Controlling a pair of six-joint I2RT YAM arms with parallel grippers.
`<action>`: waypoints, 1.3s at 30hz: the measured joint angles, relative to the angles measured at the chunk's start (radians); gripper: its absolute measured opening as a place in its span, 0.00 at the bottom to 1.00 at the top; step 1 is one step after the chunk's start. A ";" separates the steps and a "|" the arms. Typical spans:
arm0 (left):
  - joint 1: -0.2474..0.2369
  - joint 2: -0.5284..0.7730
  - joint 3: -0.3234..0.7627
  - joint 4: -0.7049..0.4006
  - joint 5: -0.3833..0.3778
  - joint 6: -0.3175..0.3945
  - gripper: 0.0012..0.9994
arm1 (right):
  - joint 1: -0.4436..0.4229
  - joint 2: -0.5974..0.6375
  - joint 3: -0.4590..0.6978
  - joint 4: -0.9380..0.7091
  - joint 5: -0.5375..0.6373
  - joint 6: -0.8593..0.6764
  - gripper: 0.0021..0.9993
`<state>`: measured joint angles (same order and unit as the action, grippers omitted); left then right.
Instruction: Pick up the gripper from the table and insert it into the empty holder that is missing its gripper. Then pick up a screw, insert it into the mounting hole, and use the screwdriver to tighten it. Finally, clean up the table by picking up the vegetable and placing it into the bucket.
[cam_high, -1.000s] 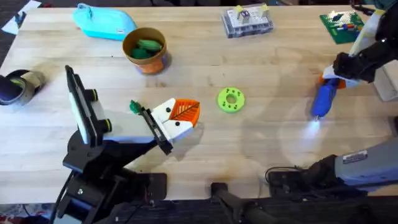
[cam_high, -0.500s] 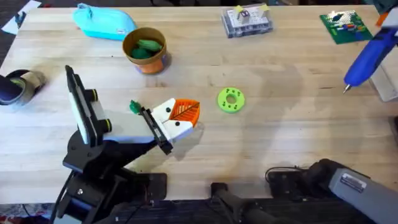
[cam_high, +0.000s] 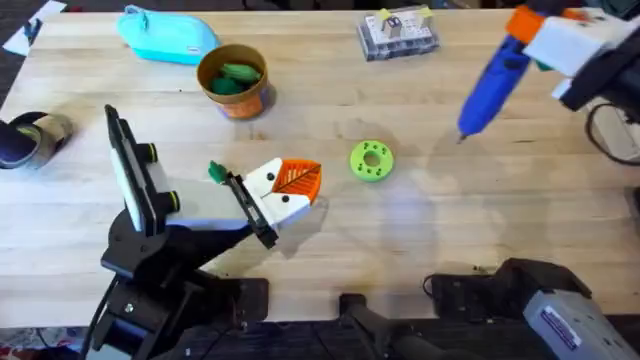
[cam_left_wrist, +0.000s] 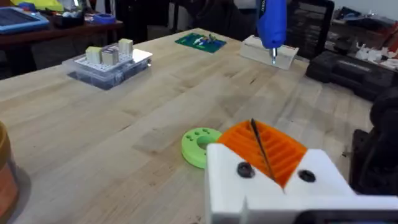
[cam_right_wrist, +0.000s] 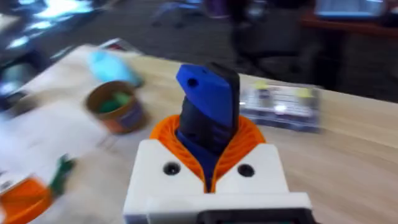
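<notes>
Overhead, the right gripper (cam_high: 545, 40) at two o'clock grips the screwdriver (cam_high: 490, 85) above the table (cam_high: 420, 230), tip toward seven; the left gripper (cam_high: 290, 190) sits mid-table, pinched shut. In the left wrist view the orange pads (cam_left_wrist: 267, 149) are closed on each other. In the right wrist view the fingers close on the blue body, the bucket (cam_right_wrist: 115, 106) at ten o'clock.
</notes>
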<state>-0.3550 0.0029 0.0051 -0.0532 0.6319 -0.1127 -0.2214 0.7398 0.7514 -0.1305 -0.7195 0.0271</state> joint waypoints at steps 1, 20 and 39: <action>0.000 0.000 0.000 0.000 0.000 0.000 0.02 | 0.046 -0.002 -0.006 0.027 -0.013 0.016 0.02; 0.000 0.000 0.000 0.000 0.000 0.000 0.02 | 0.906 0.147 -0.013 0.686 0.219 0.082 0.02; 0.000 0.000 0.000 0.000 0.000 0.000 0.02 | 1.029 0.416 -0.014 0.983 0.271 0.122 0.02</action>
<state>-0.3550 0.0029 0.0051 -0.0532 0.6319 -0.1127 0.8078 1.1561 0.7376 0.8525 -0.4489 0.1486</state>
